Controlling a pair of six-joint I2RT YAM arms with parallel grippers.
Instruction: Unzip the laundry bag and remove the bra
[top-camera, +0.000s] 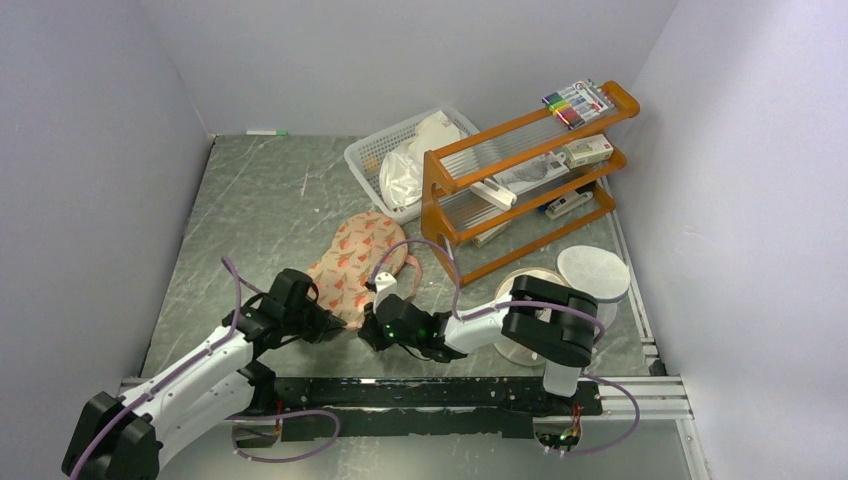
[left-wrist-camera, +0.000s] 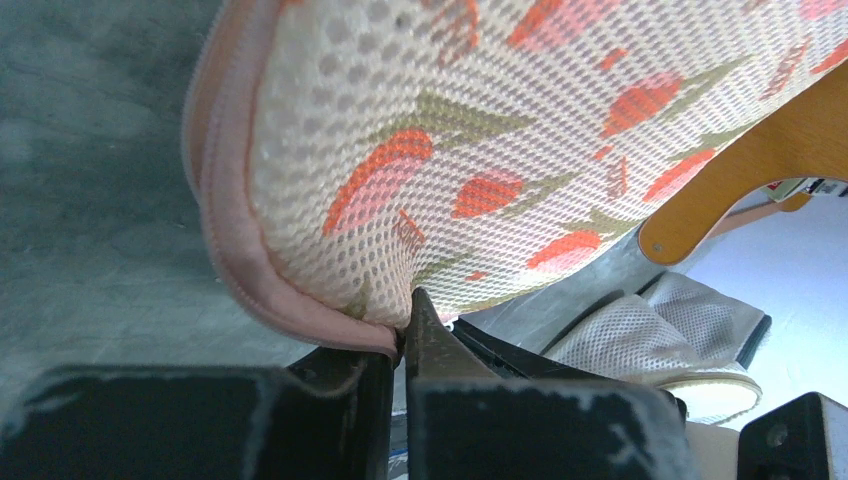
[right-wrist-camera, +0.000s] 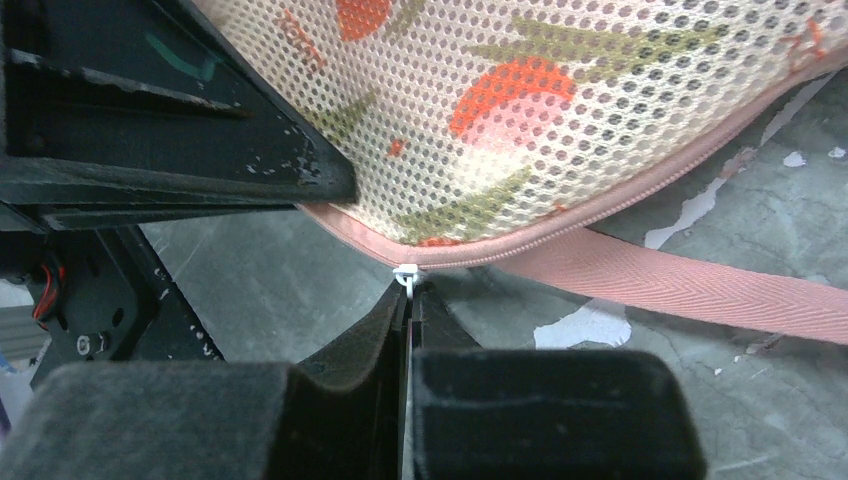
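Observation:
The laundry bag (top-camera: 352, 258), a peach mesh pouch with red-orange flowers and a pink zip rim, lies on the table's middle. My left gripper (top-camera: 335, 325) is shut on its pink near rim (left-wrist-camera: 300, 320), the mesh (left-wrist-camera: 500, 150) filling the left wrist view. My right gripper (top-camera: 368, 332) is shut on the small white zip pull (right-wrist-camera: 406, 276) at the pouch's near edge (right-wrist-camera: 560, 235). A pink strap (right-wrist-camera: 700, 285) trails to the right. The zip looks closed where it shows. The bra is hidden.
A white basket (top-camera: 372, 152) with white bags stands behind the pouch. An orange wooden rack (top-camera: 520, 180) with markers and boxes stands at back right. A round white mesh drum (top-camera: 590, 275) lies right of my right arm. Pale walls enclose the table.

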